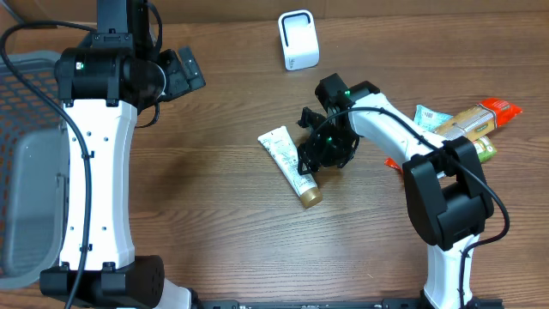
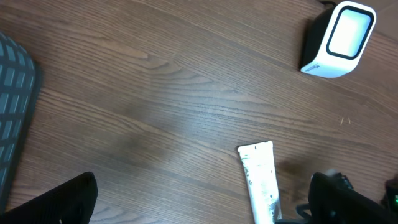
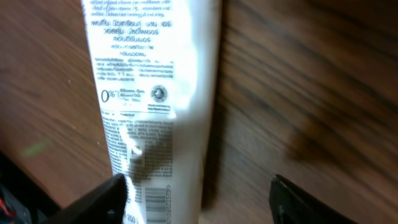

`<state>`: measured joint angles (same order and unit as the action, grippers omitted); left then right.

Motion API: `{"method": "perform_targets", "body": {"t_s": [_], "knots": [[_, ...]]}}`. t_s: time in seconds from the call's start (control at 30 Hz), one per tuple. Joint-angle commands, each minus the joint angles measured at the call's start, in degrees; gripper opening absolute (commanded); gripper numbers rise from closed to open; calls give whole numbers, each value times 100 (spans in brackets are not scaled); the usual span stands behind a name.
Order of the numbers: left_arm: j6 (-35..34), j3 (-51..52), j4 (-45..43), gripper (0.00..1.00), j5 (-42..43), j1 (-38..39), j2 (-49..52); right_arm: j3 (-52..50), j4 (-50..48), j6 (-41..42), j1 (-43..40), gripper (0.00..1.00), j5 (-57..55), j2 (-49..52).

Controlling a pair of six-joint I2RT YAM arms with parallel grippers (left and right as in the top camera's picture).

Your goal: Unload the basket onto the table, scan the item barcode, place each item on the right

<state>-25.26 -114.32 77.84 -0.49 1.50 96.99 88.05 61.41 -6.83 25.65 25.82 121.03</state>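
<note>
The tube (image 1: 286, 159) lies flat on the wooden table (image 1: 214, 223), near the middle and a little toward the right arm's side, below the white scanner (image 1: 298, 39) and well apart from it. It is a white squeeze tube. Its flat crimped end points toward the far left and its bronze-coloured cap (image 1: 310, 197) points toward the near edge. In the right wrist view the upturned face carries rows of small dark print, a "0%" mark and a round seal. A barcode (image 3: 155, 200) sits lower down, partly in shadow; the print is too blurred to read. The right gripper (image 3: 198, 186) hangs low over the cap half of the tube with its fingers (image 3: 99, 202) spread apart. The tube lies between them, close to one finger, and is not clamped. The left gripper (image 2: 204, 186) is off to the far left of the table with its jaws spread wide and nothing between them. A grey basket (image 1: 21, 154) stands at the left edge, and some snack packets (image 1: 472, 120) lie at the right.
</note>
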Motion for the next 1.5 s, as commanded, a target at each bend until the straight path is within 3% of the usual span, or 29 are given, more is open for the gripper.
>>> {"method": "perform_targets", "body": {"t_s": [0.0, 0.3, 0.6, 1.03, 1.37, 1.4, 1.47], "knots": [[87, -44, -11, 100, -33, 2, 44, -310, -295, 28, 55, 68, 476, -48], [87, -44, -9, 100, -35, 2, 44, -824, -826, 428, 140, 31, 474, -48], [87, -44, -9, 100, -35, 2, 44, -815, -979, 426, 140, 9, 498, -48], [87, -44, -9, 99, -33, 2, 44, -734, -949, 424, 140, 6, 538, -52], [87, -44, -9, 100, -33, 2, 44, -42, -531, 424, 140, 4, 76, -83], [85, -44, -11, 100, -35, 2, 44, 24, -459, 424, 140, 10, -44, -83], [87, -44, -9, 100, -35, 2, 44, 144, -313, 424, 140, 36, -280, -83]]}}
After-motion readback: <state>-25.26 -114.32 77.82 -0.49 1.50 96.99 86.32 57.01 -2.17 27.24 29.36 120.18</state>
